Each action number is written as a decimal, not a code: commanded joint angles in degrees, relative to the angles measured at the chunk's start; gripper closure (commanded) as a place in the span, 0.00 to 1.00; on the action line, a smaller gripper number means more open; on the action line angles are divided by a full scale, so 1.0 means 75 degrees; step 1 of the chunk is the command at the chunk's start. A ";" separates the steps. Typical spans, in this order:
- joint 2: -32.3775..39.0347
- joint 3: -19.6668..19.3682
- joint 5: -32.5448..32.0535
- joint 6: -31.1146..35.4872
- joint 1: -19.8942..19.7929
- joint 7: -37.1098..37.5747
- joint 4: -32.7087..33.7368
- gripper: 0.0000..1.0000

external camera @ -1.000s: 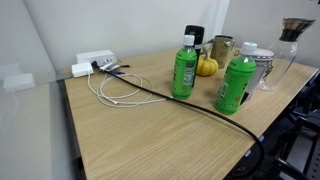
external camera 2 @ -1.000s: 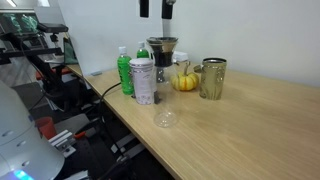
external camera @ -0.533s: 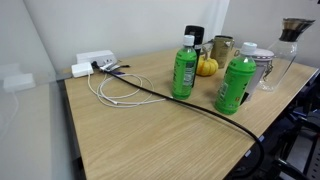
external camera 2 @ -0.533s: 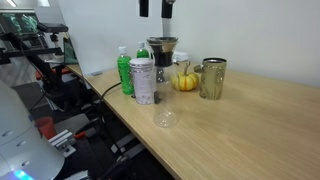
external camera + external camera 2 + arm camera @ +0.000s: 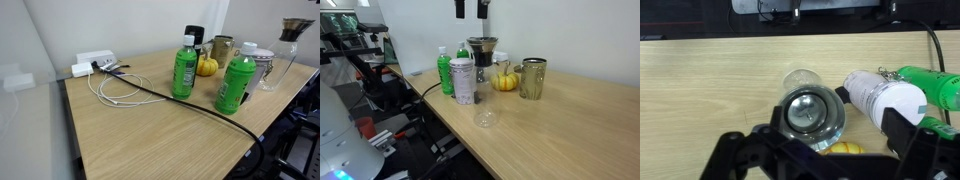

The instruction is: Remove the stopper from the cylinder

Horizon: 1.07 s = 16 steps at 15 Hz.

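The cylinder, a tall clear glass carafe, stands near the table edge in both exterior views (image 5: 276, 68) (image 5: 481, 68). The dark brown funnel-shaped stopper (image 5: 295, 28) (image 5: 482, 45) sits in its neck. In the wrist view I look straight down into the stopper (image 5: 812, 110). My gripper (image 5: 471, 8) hangs open and empty well above the stopper, apart from it. In the wrist view the fingers (image 5: 820, 150) straddle the lower edge of the picture. The gripper is out of view in the exterior view that shows the cable.
Two green bottles (image 5: 184, 68) (image 5: 237, 83) and a white-labelled bottle (image 5: 462, 80) stand close to the cylinder. A small orange pumpkin (image 5: 504, 80) and a metal canister (image 5: 532, 78) are nearby. A black cable (image 5: 170, 98) crosses the table from a power strip (image 5: 95, 63).
The gripper fingers have shifted slightly sideways above the stopper. Nothing on the table has moved.
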 commanded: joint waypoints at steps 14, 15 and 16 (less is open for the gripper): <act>-0.0111 0.0098 -0.0063 0.0885 -0.0059 0.0176 -0.0486 0.07; -0.0128 0.0108 -0.0057 0.0857 -0.0052 0.0180 -0.0492 0.09; -0.0145 0.0122 -0.0058 0.0844 -0.0047 0.0182 -0.0501 0.08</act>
